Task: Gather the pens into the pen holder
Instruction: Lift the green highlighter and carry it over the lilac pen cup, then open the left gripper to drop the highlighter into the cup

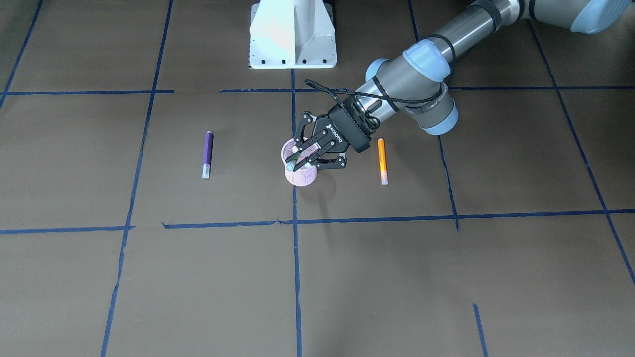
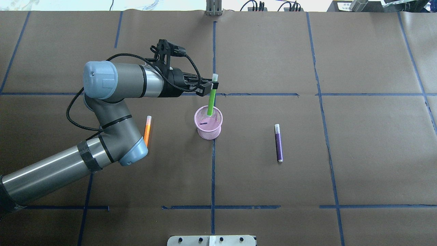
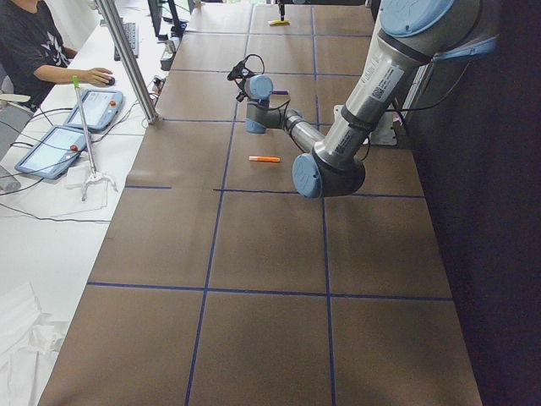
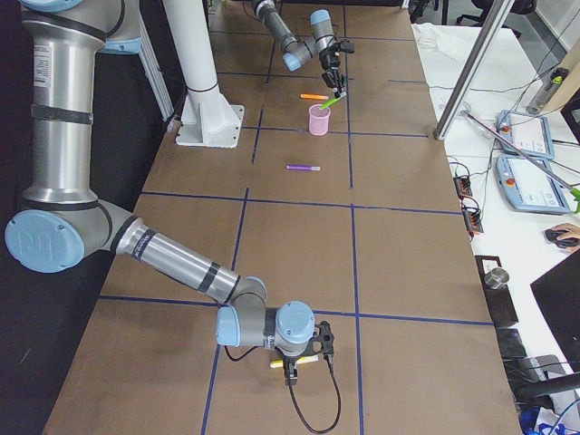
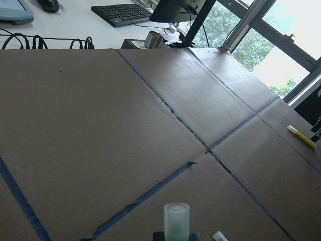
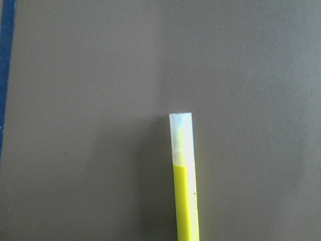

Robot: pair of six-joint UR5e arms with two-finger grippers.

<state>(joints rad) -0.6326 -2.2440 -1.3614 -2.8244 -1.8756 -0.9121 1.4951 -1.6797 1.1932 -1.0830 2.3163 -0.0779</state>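
Your left gripper (image 2: 211, 87) pinched the bright green marker pen (image 2: 210, 102) near its pale top. The pen's lower end sat tilted just inside the rim of the small pink wire-mesh pen holder (image 2: 209, 134). The sound move looked to be easing it deeper and straighter before letting go, lest the light holder tip. Your right gripper (image 4: 304, 355) was open and empty.

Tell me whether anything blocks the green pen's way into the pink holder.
Nothing visible does. The left gripper holds the green pen tilted, its lower end already inside the pen holder; the orange pen and purple pen lie off to either side.
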